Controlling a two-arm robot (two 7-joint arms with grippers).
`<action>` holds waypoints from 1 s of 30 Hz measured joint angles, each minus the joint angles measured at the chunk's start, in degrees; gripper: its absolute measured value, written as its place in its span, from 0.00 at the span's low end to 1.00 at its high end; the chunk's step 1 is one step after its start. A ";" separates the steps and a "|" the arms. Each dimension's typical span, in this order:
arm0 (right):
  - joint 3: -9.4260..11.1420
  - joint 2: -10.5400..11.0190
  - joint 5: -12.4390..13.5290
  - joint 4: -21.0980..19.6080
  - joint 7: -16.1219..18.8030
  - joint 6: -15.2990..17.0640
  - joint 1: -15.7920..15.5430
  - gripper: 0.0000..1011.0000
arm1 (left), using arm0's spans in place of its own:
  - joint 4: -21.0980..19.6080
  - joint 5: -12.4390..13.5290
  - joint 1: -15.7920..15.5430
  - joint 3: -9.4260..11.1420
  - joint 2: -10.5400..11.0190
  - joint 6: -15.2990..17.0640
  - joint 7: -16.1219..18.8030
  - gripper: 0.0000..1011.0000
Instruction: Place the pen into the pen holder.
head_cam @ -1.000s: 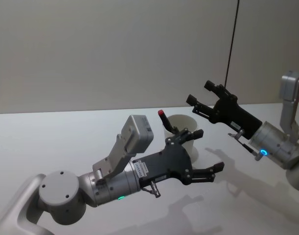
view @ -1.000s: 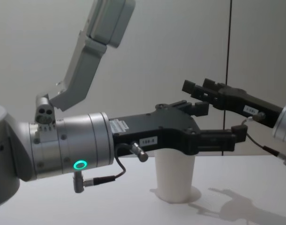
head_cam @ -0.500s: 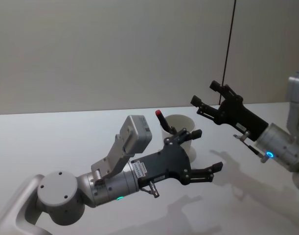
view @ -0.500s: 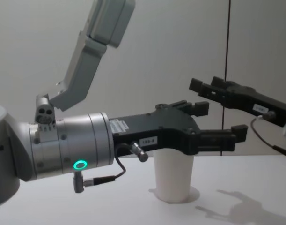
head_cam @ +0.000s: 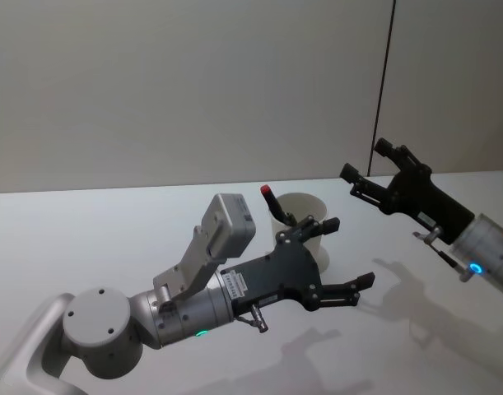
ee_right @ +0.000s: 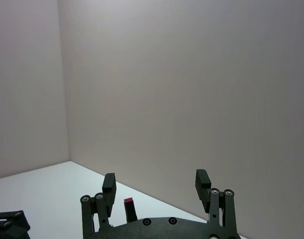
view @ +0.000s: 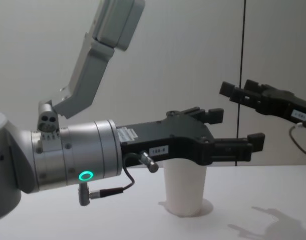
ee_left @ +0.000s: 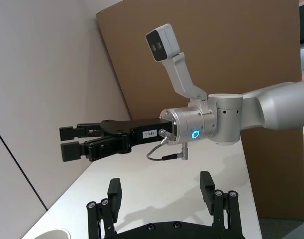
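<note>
The left gripper is seen low over the white table, its fingers spread apart and nothing held between them. Just behind it, the white paper cup serving as pen holder stands upright, and the pen is already lodged in it, leaning toward the robot's left with its red cap poking above the rim. In the chest view the cup is partly masked by the left gripper, which hangs level with the rim. Farther right, the right gripper is held higher and well apart from the cup, its fingers likewise parted and empty, pointed back toward the cup. The left arm is judged much the nearer to the cup. With the pen's long axis steeply tilted inside the holder, the placement appears done; only a clear pull-away, without knocking the cup, seems left.
</note>
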 joint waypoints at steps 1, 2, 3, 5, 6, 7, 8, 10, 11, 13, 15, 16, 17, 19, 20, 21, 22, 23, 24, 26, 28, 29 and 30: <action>0.06 0.12 0.00 -0.27 -0.14 0.06 -0.19 0.99 | 0.00 0.00 0.00 0.00 0.00 0.00 0.00 0.99; 0.11 0.22 -0.01 -0.50 -0.24 0.10 -0.33 0.99 | 0.00 0.00 0.00 0.00 0.00 0.00 0.00 0.99; 0.22 0.43 0.00 -1.01 -0.47 0.21 -0.66 0.99 | 0.00 0.00 0.00 0.00 0.00 0.00 0.00 0.99; 0.30 0.61 -0.01 -1.40 -0.69 0.33 -0.93 0.99 | 0.00 0.00 0.00 0.00 0.00 0.00 0.00 0.99; 0.39 0.77 -0.01 -1.79 -0.86 0.42 -1.16 0.99 | 0.00 0.00 0.00 0.00 0.00 0.00 0.00 0.99; 0.44 0.86 -0.01 -1.96 -0.96 0.45 -1.28 0.99 | 0.00 0.00 0.00 0.00 -0.01 0.00 0.00 0.99; 0.47 0.92 -0.01 -2.12 -1.03 0.48 -1.38 0.99 | 0.00 0.00 0.00 0.00 0.00 0.00 0.00 0.99; 0.55 1.10 -0.01 -2.58 -1.24 0.58 -1.67 0.99 | 0.00 0.00 0.00 0.00 0.00 0.00 0.00 0.99; 0.58 1.14 -0.01 -2.68 -1.28 0.60 -1.74 0.99 | 0.00 0.00 0.00 0.00 0.00 0.00 0.00 0.99; 0.67 1.28 0.00 -3.04 -1.43 0.69 -1.97 0.99 | 0.00 0.00 0.00 0.00 0.00 0.00 0.00 0.99; 0.70 1.35 0.00 -3.24 -1.52 0.74 -2.10 0.99 | 0.00 0.00 0.00 0.00 0.00 0.00 0.00 0.99; 0.72 1.38 0.00 -3.34 -1.57 0.76 -2.16 0.99 | 0.00 0.00 0.00 0.00 0.00 0.00 0.00 0.99; 0.74 1.45 0.00 -3.48 -1.64 0.80 -2.26 0.99 | 0.00 0.00 0.00 0.00 0.00 0.00 0.00 0.99; 0.79 1.53 0.00 -3.70 -1.71 0.85 -2.41 0.99 | 0.00 0.00 0.00 0.00 0.00 0.00 0.00 0.99; 0.80 1.56 0.00 -3.77 -1.74 0.86 -2.45 0.99 | 0.00 0.00 0.00 0.00 0.00 0.00 0.00 0.99; 0.82 1.59 0.00 -3.83 -1.77 0.86 -2.49 0.99 | 0.00 0.00 0.00 0.00 0.00 0.00 0.00 0.99; 0.83 1.61 0.00 -3.87 -1.79 0.88 -2.53 0.99 | 0.00 0.00 0.00 0.00 0.00 0.00 0.00 0.99; 0.85 1.64 0.00 -3.97 -1.84 0.89 -2.58 0.99 | 0.00 0.00 0.00 0.00 0.00 0.00 0.00 0.99; 0.86 1.65 0.00 -4.03 -1.86 0.90 -2.61 0.99 | 0.00 0.00 0.00 0.00 0.00 0.00 0.00 0.99; 0.88 1.70 0.00 -4.13 -1.91 0.92 -2.70 0.99 | 0.00 0.00 0.00 0.00 0.00 0.00 0.00 0.99; 0.90 1.73 0.00 -4.21 -1.95 0.93 -2.73 0.99 | 0.00 0.00 0.00 0.00 0.00 0.00 0.00 0.99; 0.90 1.76 0.00 -4.26 -1.98 0.94 -2.76 0.99 | 0.00 0.00 0.00 0.00 0.00 0.00 0.00 0.99; 0.91 1.77 0.00 -4.29 -1.99 0.95 -2.78 0.99 | 0.00 0.00 0.00 0.00 0.00 0.00 0.00 0.99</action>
